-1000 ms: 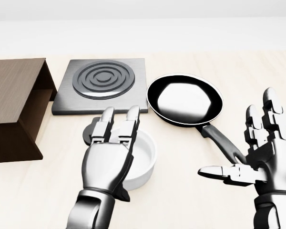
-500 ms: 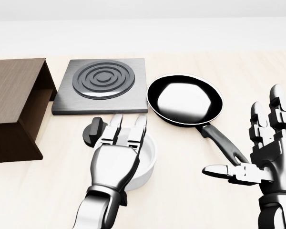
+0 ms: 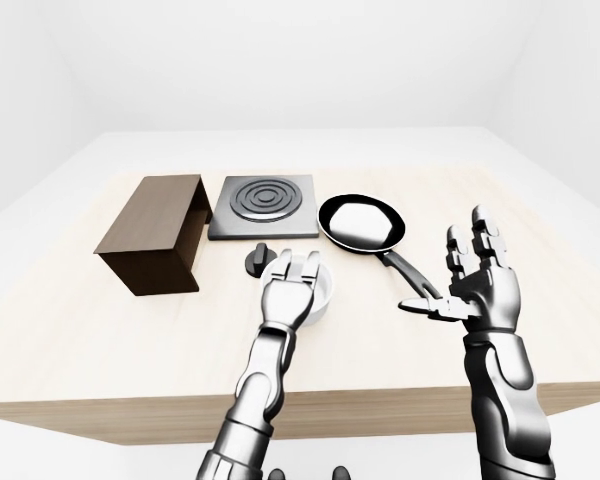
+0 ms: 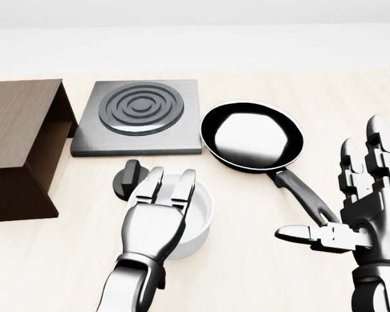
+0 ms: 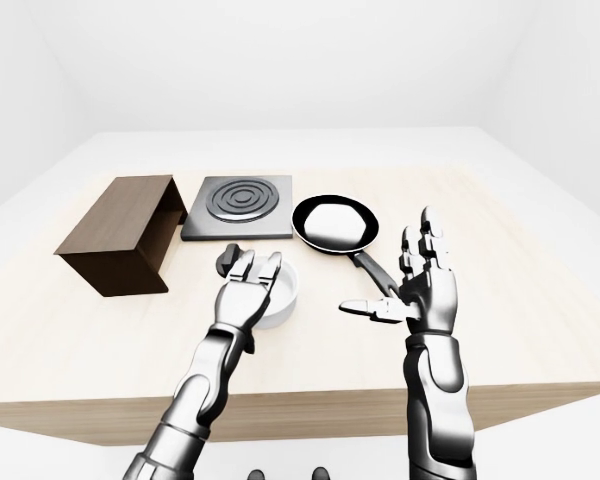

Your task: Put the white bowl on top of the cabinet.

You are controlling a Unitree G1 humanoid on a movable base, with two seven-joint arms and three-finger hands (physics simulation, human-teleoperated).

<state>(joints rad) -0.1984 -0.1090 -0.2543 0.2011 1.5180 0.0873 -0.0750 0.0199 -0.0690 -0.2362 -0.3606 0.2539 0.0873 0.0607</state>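
Chrome-bright segmented fingers (image 4: pixel 182 185) of the left hand (image 4: pixel 157 221) lie stretched out flat over the near rim of the bowl (image 4: pixel 198 218), uncurled and gripping nothing; whether the palm touches the rim cannot be told. That bowl is plain glossy white, round and low-walled, its hollow smooth and bare, and it sits on the table (image 4: pixel 247 260) in the lower middle of the head view, half hidden under the hand. Just beyond the fingertips, toward the upper left, lies a small round dark knob (image 4: pixel 127 177) with a raised grip. At the lower right of the same view the right hand (image 4: pixel 351 208) stands upright with its jointed metal fingers spread wide and thumb jutting left, holding nothing, close beside the black handle of the pan (image 4: pixel 252 135). The pan is a shallow black disc with a mirror-like sheen at its centre. Above the knob sits a square brushed-grey hob (image 4: pixel 138 117) with dark concentric rings. At the left edge rests the cabinet (image 4: pixel 19 130), a dark wood-grained box with a flat top and open side. The table is pale, matte, fine-grained wood.
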